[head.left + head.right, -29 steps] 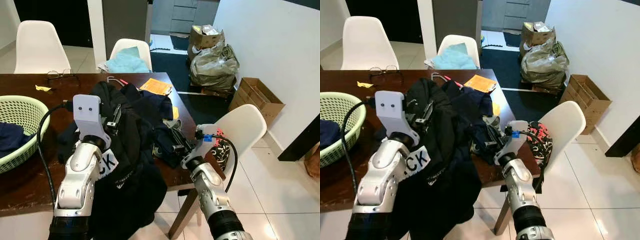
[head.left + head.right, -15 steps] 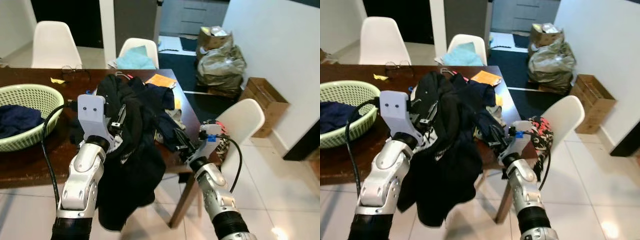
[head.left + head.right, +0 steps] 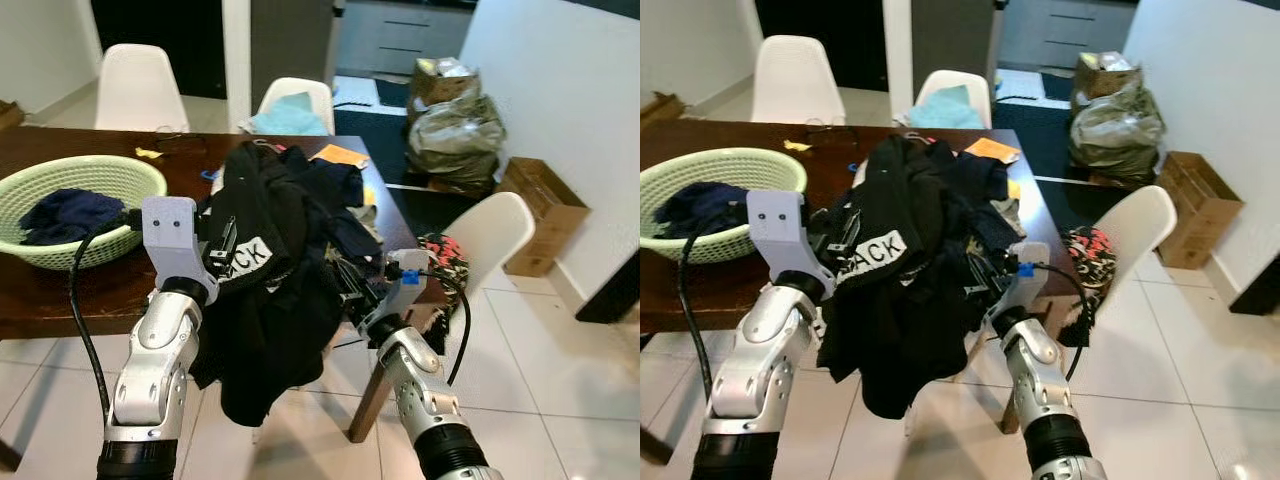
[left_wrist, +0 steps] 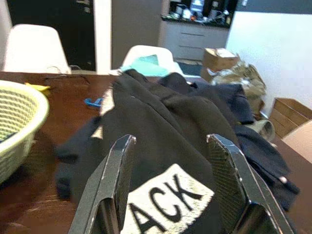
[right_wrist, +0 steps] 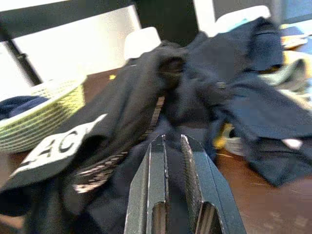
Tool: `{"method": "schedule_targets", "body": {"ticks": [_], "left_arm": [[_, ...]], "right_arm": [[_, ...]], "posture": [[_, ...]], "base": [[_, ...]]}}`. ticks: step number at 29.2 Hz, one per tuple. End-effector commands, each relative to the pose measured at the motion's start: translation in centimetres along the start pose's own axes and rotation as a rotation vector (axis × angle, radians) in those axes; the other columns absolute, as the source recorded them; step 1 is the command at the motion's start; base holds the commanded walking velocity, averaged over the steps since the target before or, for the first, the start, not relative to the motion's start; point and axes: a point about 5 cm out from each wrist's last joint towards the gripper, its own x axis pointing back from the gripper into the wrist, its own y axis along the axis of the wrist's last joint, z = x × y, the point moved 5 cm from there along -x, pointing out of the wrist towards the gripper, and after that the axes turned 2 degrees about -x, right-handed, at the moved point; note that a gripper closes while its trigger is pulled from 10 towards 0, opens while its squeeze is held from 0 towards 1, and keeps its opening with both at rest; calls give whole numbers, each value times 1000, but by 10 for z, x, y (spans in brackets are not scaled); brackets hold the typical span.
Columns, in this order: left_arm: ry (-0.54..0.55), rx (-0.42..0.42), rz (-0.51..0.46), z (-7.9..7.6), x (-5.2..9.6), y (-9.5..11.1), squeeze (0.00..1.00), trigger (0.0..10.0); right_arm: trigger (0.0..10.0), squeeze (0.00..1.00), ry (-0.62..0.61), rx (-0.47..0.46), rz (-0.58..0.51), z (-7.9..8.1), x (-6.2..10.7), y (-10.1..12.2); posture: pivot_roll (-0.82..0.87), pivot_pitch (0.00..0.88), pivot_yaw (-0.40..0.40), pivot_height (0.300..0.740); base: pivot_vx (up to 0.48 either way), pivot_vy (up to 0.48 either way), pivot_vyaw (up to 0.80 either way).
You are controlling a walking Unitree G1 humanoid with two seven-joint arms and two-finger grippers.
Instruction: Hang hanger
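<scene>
Black garment [image 3: 270, 300] with white lettering lies on the desk [image 3: 60, 290], draped over the edge, lower part hanging toward the floor. Left gripper [image 4: 170, 190] fingers stand apart, cloth between them; right gripper [image 5: 169, 195] fingers nearly closed, whether pinching cloth cannot be told. No hanger is distinguishable. Left arm is nearer the bulk. Against the earlier frame, the garment still lies on the desk pile; camera has drawn back.

White chairs [image 3: 135, 85] ring a dark wooden table [image 3: 60, 290].
</scene>
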Motion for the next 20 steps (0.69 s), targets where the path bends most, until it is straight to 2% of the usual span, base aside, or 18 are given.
{"method": "schedule_targets", "body": {"ticks": [1,6,9,20], "left_arm": [[8,8,14,2,1,-2,0,10000],[8,9,19,2,1,-2,0,10000],[7,7,22,2,1,-2,0,10000],[-3,14,32,0,0,-2,0,10000]], "right_arm": [[10000,0,-11,0,12,-2,1,-1],[10000,0,-13,-2,15,-3,1,-2],[10000,0,-15,-2,16,-3,1,-2],[10000,0,-22,-7,23,-4,2,-4]], "posture": [[17,38,-107,740],[16,40,-106,740],[15,43,-106,740],[16,45,-106,740]], "base": [[0,0,0],[0,0,0],[0,244,0],[0,366,0]]}}
